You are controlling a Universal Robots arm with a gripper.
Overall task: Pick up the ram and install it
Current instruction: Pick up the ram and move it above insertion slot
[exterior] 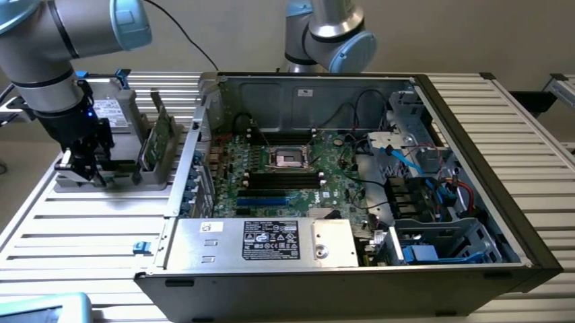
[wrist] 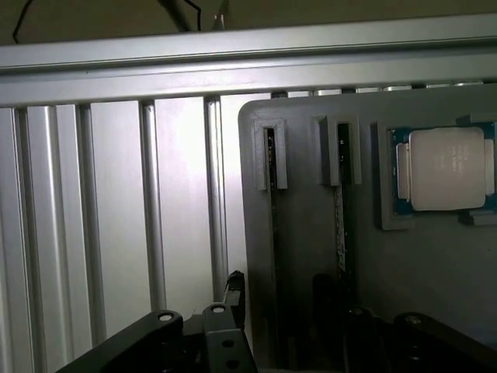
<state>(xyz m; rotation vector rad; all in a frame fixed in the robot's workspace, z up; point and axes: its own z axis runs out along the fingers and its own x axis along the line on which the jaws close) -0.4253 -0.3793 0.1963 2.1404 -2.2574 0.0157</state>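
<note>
Hanging over the grey holder at the exterior view's left, the gripper had its jaws partly open and nothing between them, so the work stood, by my reading, at the approach to the pick, with no grasp yet made. The ram stood on edge in the holder, a thin dark stick right by the gripper. From the wrist view the gripper looked along two narrow slots in the holder, one of them showing the ram edge-on, while the square processor chip lay in its own recess beside them. The pick would seem to call for squaring the jaws to that slim edge, one finger on each flat face, and lifting straight out of the slot without scraping its walls; which stick lay in line I could not tell. Inside the open case the motherboard showed dark memory slots lying bare just below the processor socket. Everything rested on a slatted aluminium table, a second arm stood behind the case, and a plain pale wall closed the room.
</note>
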